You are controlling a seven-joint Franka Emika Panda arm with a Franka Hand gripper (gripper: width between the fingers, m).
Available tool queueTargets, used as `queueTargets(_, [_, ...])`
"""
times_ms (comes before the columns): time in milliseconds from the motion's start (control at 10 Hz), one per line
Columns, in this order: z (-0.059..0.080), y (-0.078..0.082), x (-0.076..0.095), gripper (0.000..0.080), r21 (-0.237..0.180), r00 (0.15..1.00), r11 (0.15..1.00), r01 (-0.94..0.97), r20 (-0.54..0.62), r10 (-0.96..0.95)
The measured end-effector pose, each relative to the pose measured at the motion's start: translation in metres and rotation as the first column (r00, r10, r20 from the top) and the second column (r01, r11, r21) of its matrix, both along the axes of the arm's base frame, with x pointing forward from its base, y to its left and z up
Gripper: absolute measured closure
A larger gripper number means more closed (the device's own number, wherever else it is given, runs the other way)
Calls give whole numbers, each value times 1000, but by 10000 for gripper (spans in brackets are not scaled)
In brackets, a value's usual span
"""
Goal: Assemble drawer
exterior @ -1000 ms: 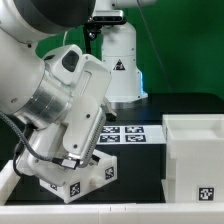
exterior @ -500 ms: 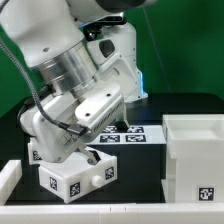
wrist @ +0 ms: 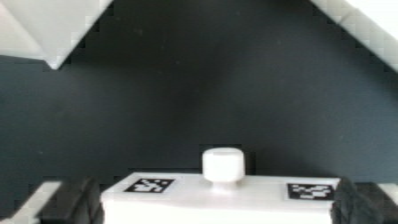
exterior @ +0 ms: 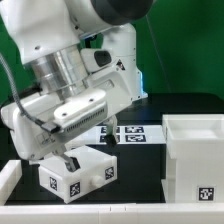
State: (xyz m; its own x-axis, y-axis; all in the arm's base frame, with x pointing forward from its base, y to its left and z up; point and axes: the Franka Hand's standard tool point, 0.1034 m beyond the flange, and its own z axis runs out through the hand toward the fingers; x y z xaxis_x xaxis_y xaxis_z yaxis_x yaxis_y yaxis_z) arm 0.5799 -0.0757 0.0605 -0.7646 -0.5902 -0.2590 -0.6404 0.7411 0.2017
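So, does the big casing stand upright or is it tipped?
Upright. The casing sits flat on the table, its open top faces up, and its tag shows on the front wall.

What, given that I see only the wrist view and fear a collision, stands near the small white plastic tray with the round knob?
Observer: A large white open-topped plastic casing stands apart from the small white plastic tray, toward the exterior view's right.
Operator: Anything beyond the tray?
Observer: The flat white marker board lies just past it, between tray and casing.
Operator: Can I identify the casing?
Observer: Its near wall carries one black-and-white square tag, low down.
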Motion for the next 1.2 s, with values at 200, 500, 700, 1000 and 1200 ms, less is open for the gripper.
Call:
queueTargets(200, [-10,1,-3,153,0,1000,1000,2,-14,-2])
queueTargets(500, [-24,9,1,153,-3,999,1000,-18,-28,18])
queueTargets(700, [-32,12,3,153,-6,999,1000,-29,-34,29])
queueTargets(1000, [-40,11,-2,153,-6,998,999,-34,-48,34])
queueTargets(1200, [-47,11,-6,153,-4,997,999,-36,-62,36])
